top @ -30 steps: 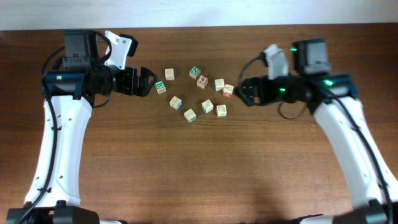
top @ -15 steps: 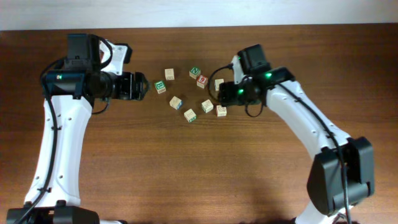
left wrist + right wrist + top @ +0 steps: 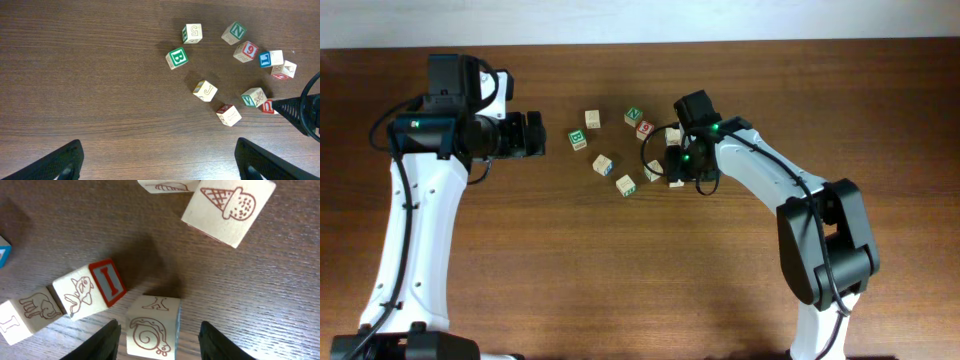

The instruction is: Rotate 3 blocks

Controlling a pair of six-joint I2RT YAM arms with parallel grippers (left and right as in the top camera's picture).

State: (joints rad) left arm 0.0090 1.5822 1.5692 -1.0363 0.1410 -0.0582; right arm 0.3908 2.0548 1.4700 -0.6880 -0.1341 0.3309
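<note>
Left gripper (image 3: 538, 135) hangs with jaws spread wide above the table (image 3: 520, 250), left of the scattered blocks (image 3: 603, 164), while the right gripper (image 3: 160, 332) stands half-narrowed astride a pale snail-printed block (image 3: 150, 322), a thin gap showing on either side, beside the red-I cube (image 3: 107, 282).

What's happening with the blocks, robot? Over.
Left gripper open, empty, hovering aside. Right gripper open, straddling snail block, not gripping. Red-I block close beside.

Blocks (image 3: 626, 184) clustered on table (image 3: 640, 270), left hand (image 3: 540, 135) well apart leftward, right hand (image 3: 160, 342) straddling one block (image 3: 150, 320)
</note>
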